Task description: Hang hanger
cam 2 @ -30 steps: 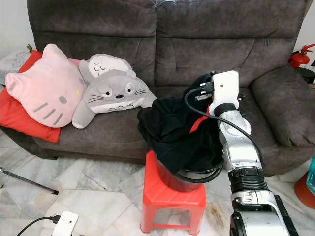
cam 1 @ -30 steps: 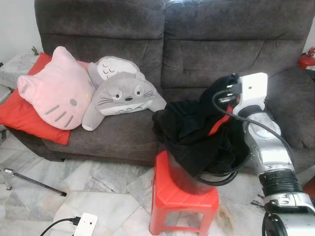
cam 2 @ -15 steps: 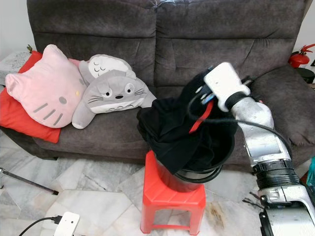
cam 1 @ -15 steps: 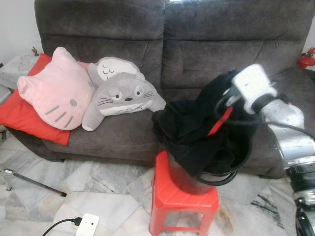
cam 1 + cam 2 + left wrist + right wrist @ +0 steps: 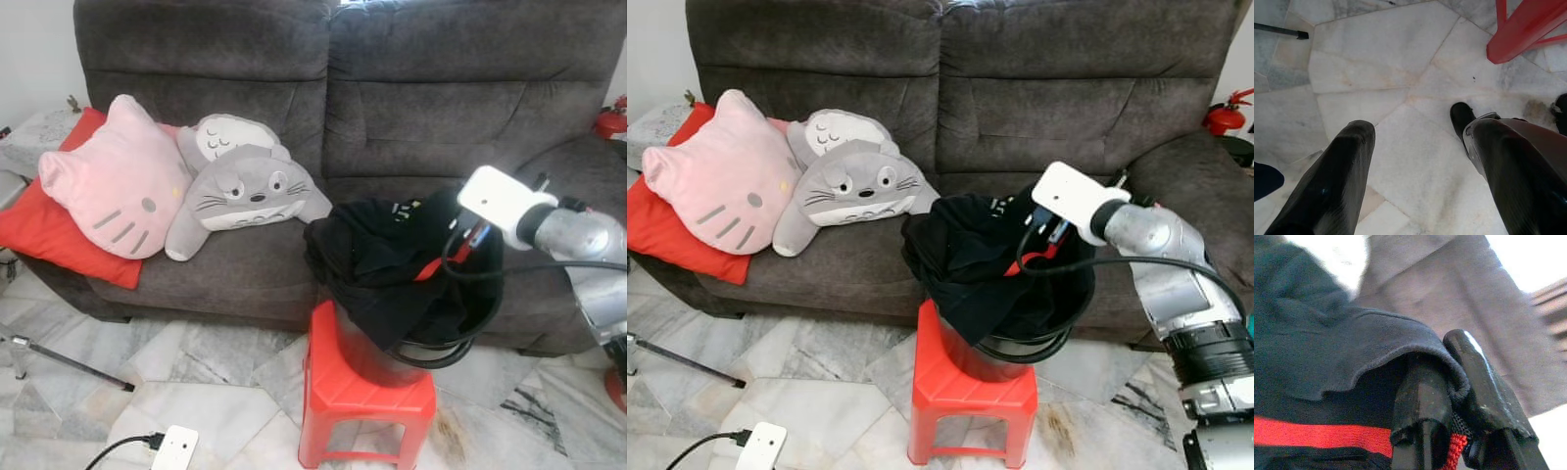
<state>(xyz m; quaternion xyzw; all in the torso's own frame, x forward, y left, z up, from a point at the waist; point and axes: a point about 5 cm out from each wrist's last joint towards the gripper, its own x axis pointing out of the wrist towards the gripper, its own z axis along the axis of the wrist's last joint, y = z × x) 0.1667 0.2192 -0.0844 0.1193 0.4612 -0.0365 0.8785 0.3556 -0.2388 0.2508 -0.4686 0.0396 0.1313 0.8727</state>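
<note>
Where the marble floor [image 5: 225, 382] meets the back of the room, a wide dark grey sofa [image 5: 392, 108], its seat carrying cushions on the robot's left: a red pillow [image 5: 39, 230] lowest, a pink cat-face cushion [image 5: 116, 181] on it, and a grey plush [image 5: 245, 186] lying against the pink one. Just in front of the sofa, a red plastic stool [image 5: 364, 401], and on it a black bucket [image 5: 1038, 338] heaped with a black garment [image 5: 377, 259] that spills over the rim. Far right, partly cut by the edge, a red fire extinguisher [image 5: 1222, 116]. Above the floor near the robot, the left gripper's white camera housing [image 5: 170, 446] with a black cable, and on the floor a thin dark rod [image 5: 69, 362].

Reached in over the bucket from the robot's right, the right gripper [image 5: 1462, 396], fingers [image 5: 1420, 401] pressed together on a fold of the black garment; red ribbed trim showing between and beside them. No telling whether a hanger lies inside the cloth.

Hanging low over the floor near a stool leg, the left gripper [image 5: 1415, 161], fingers [image 5: 1337, 176] spread wide, nothing between them.
</note>
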